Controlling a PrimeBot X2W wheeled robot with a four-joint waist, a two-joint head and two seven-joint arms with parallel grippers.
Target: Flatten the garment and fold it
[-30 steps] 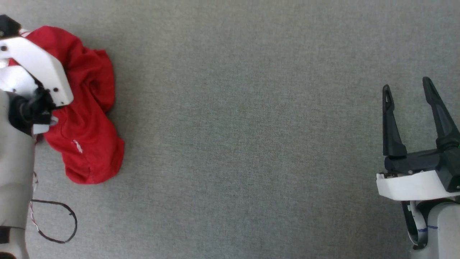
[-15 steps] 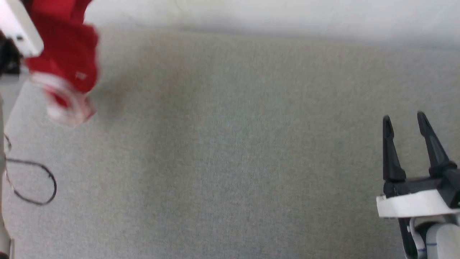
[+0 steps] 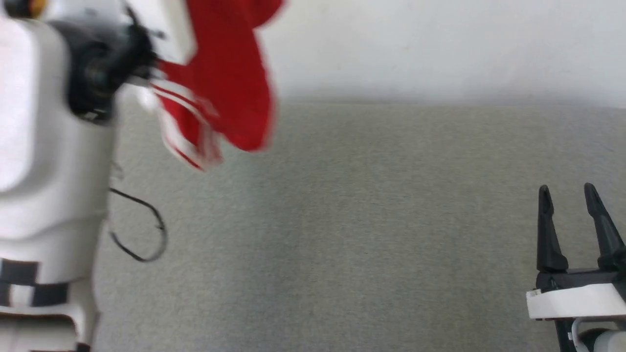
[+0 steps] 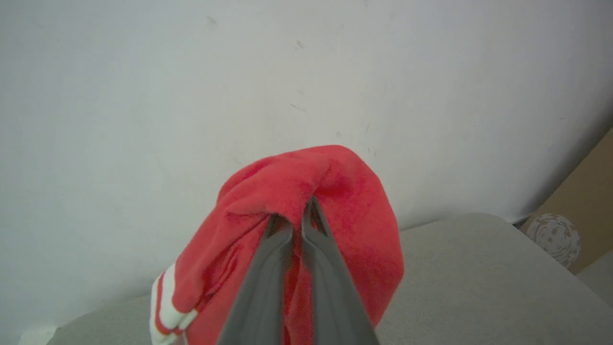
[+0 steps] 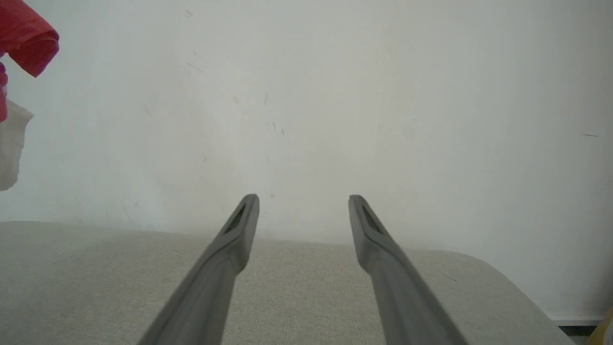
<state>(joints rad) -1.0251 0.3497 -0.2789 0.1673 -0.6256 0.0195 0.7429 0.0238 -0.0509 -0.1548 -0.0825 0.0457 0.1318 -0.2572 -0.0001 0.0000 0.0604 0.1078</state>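
Lifted off the bench [image 3: 367,244] within the last second, the garment [image 3: 230,88] now hangs above the bench's far left side, striped sleeve lowest. I have my left hand [image 4: 294,213] pinched tight on a red fold. My right hand [image 3: 566,188] hovers over the bench's near right side, fingers spread, empty. A black cable [image 3: 146,234] loops over the bench's left side.
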